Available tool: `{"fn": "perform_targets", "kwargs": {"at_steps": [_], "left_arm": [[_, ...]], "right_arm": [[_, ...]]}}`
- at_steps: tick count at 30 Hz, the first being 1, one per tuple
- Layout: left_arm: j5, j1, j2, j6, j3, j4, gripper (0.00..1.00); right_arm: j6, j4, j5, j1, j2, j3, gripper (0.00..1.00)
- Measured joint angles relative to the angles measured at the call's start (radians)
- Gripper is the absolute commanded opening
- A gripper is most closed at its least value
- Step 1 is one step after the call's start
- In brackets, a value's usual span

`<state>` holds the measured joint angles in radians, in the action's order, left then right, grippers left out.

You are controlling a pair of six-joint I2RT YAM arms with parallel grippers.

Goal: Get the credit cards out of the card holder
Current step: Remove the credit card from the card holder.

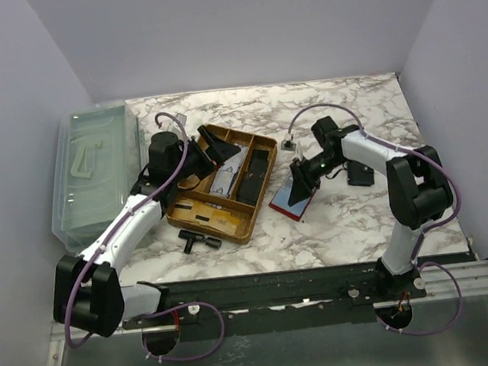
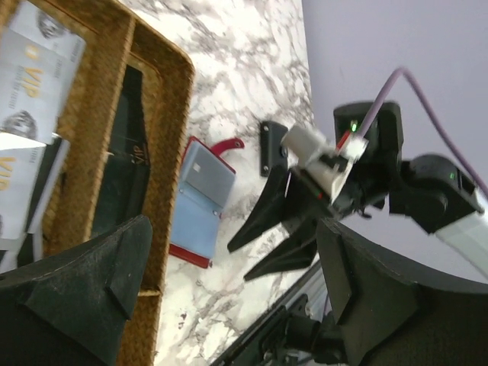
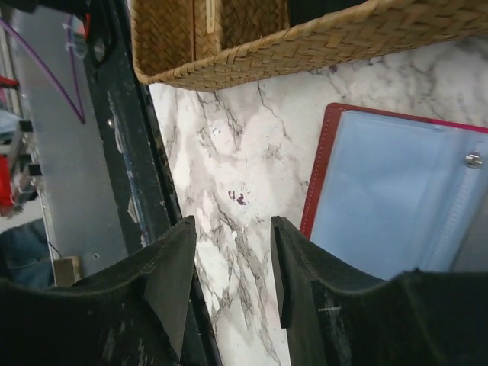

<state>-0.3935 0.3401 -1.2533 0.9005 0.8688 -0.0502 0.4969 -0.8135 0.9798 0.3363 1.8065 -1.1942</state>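
Top external view shows the holder (image 1: 287, 205) lying open on the marble just right of the tray (image 1: 262, 192), with the right gripper (image 1: 299, 191) low over its near end. The left gripper (image 1: 215, 148) hangs over the far part of the tray.

Left wrist view shows silver cards (image 2: 38, 65) already lying in one compartment of the tray and a dark card (image 2: 122, 179) in the next, so much of the unloading looks done.

From the right wrist, the holder's clear sleeves look pale and bare. From the left wrist, though, a greyish patch in the upper pocket may be one card still inside; the angle is too poor to be sure.

Right jaws stand apart with nothing between them, the marble showing through the gap beside the holder's red edge. Left jaws are spread wide and hold nothing.

What seems left is checking that upper pocket and pulling any last card into the tray.
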Motion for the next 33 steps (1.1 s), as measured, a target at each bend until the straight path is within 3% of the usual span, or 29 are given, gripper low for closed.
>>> {"fn": "perform_targets", "kwargs": {"at_steps": [10,22,33], "left_arm": [[-0.022,0.169,-0.137,-0.008,0.029,-0.05,0.91],[0.172,0.319,-0.223,-0.105,0.089,-0.058,0.89],[0.209,0.389,-0.288,-0.062,0.067,-0.127,0.86]], "right_arm": [[0.011,-0.024,0.092,-0.232,-0.006,-0.042,0.5],[-0.087,0.117,0.089,-0.352,-0.177,0.142,0.56],[-0.169,0.254,0.1,-0.439,-0.198,0.197,0.56]]}}
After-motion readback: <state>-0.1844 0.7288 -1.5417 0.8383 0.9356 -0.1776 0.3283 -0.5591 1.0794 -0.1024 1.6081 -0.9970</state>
